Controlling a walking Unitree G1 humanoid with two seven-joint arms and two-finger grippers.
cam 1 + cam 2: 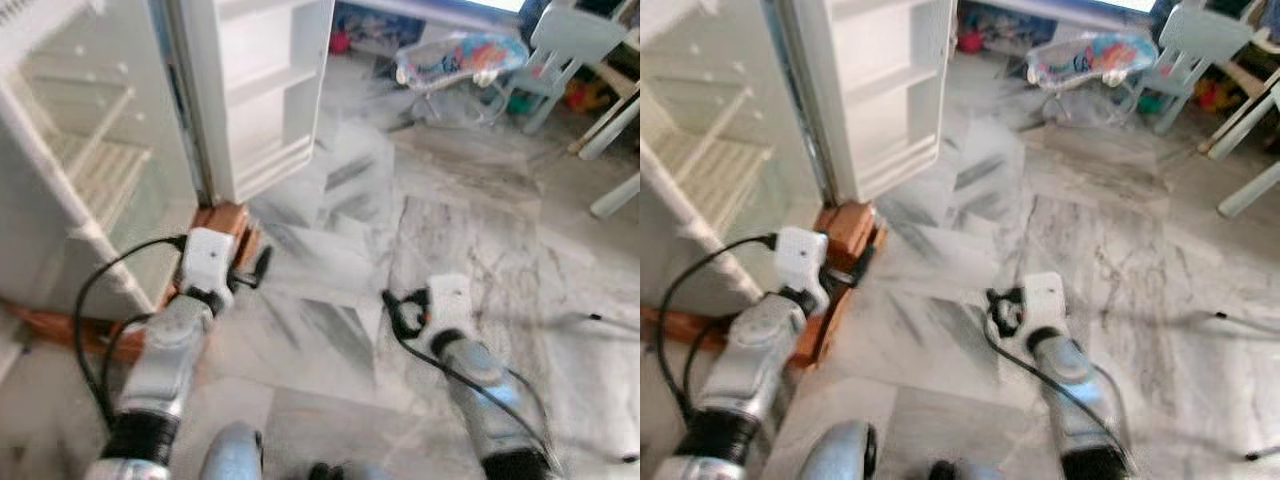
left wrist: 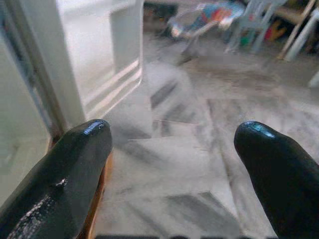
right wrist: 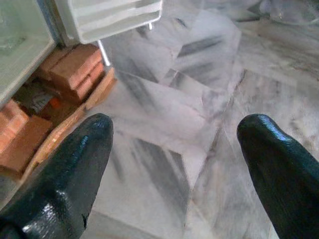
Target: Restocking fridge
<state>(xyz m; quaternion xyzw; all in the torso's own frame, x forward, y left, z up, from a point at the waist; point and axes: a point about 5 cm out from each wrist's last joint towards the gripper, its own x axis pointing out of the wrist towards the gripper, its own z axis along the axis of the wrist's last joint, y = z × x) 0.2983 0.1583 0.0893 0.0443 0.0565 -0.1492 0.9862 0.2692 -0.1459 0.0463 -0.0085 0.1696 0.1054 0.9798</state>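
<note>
The white fridge [image 1: 80, 170] stands open on my left, with wire shelves inside. Its door [image 1: 265, 90], with moulded shelves, swings out towards the middle of the view. My left gripper [image 1: 255, 270] hangs low by the fridge's bottom corner, open and holding nothing; in the left wrist view its fingers [image 2: 75, 169] frame the door's lower edge and bare floor. My right gripper [image 1: 400, 310] is out over the marble floor, open and empty as well. In the right wrist view its fingertips [image 3: 75, 164] spread wide above the floor.
The fridge rests on red bricks and a wooden board [image 3: 70, 69] at floor level. Further back stand a colourful baby bouncer [image 1: 460, 60], a pale plastic chair [image 1: 565, 50] and white table legs [image 1: 615, 130]. Grey marble floor [image 1: 450, 210] stretches ahead.
</note>
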